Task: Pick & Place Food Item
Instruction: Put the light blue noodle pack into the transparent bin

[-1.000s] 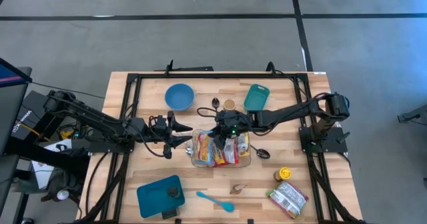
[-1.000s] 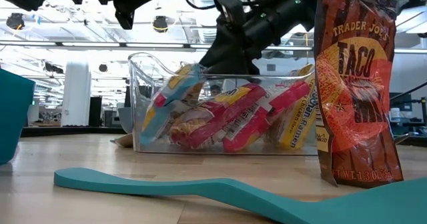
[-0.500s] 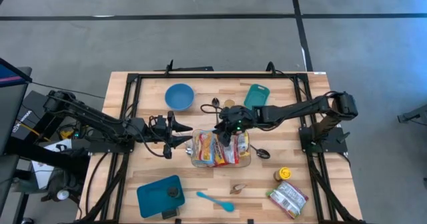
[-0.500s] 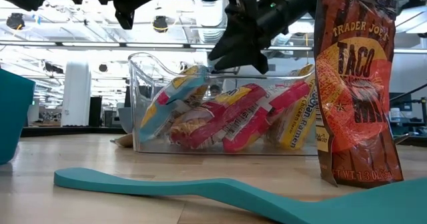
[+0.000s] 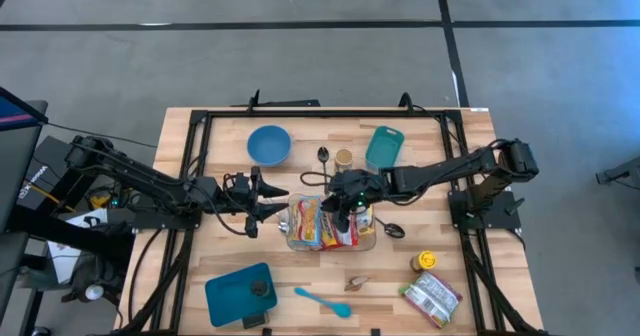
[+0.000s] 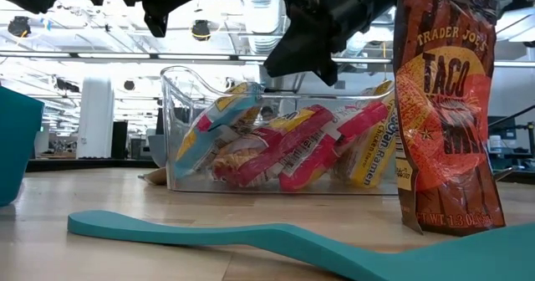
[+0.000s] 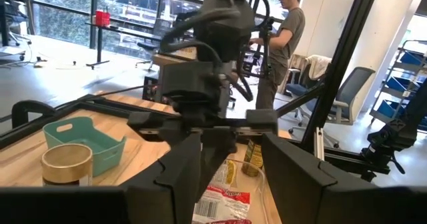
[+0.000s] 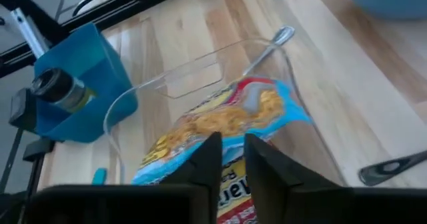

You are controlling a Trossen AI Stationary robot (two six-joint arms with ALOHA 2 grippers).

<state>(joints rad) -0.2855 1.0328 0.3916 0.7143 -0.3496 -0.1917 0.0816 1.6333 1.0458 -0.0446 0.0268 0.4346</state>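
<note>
Several noodle packets (image 5: 325, 224) lie packed in a clear bin (image 5: 296, 238) at the middle of the table (image 5: 470, 306), standing on edge in yellow, red and blue wrappers. Over the bin's right part hangs the right gripper (image 5: 347, 202), clear of the packets; its two fingers (image 8: 208, 161) stand close together with only a thin gap between them, and nothing shows held there. Beneath them, in the right wrist view, a blue-edged packet (image 8: 223, 121) leans against the bin's wall.

To the left of the bin waits the left gripper (image 5: 268, 197), above the table, its fingers (image 7: 177, 167) spread apart and empty.

On the far side of the table sit a blue bowl (image 5: 269, 144), a teal tray (image 5: 384, 145), a small jar (image 5: 343, 158) and a spoon (image 5: 323, 156). Another spoon (image 5: 392, 229) lies just right of the bin. On the near side lie a blue box (image 5: 238, 293), a teal spatula (image 5: 323, 301), a taco bag (image 5: 432, 298) and a yellow-lidded jar (image 5: 427, 262).

A person (image 7: 285, 31) stands in the room beyond the table.
</note>
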